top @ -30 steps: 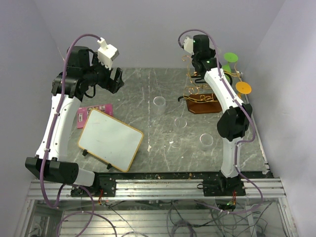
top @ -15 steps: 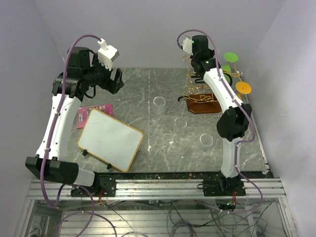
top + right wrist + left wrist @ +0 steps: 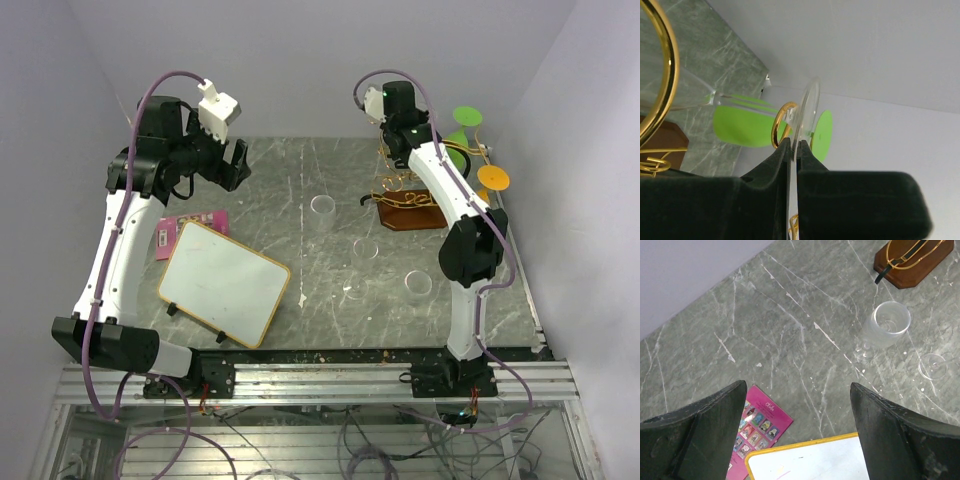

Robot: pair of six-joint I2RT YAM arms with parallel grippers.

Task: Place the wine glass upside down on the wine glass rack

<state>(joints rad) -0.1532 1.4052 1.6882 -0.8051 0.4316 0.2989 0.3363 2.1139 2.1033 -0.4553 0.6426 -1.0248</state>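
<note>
My right gripper (image 3: 794, 145) is shut on the thin clear foot of a wine glass (image 3: 807, 107), seen edge-on. Its stem (image 3: 740, 97) runs left toward the bowl, behind a gold loop (image 3: 667, 75) of the wine glass rack. A gold hook (image 3: 780, 125) sits just beside the foot. In the top view my right gripper (image 3: 392, 135) is raised over the rack (image 3: 410, 195), which stands on its brown wooden base (image 3: 412, 215) at the back right. My left gripper (image 3: 235, 160) hangs open and empty above the table's left side, and it shows open in its wrist view (image 3: 797, 387).
Several clear glasses stand on the marble table: (image 3: 322, 206), (image 3: 366, 248), (image 3: 418, 284). A yellow-framed whiteboard (image 3: 225, 282) and a pink card (image 3: 190, 230) lie at the left. Green (image 3: 467, 117) and orange (image 3: 493, 178) discs sit by the rack near the right wall.
My right wrist has shifted slightly down and left over the rack and turned, still holding the glass. The left arm has not moved.
</note>
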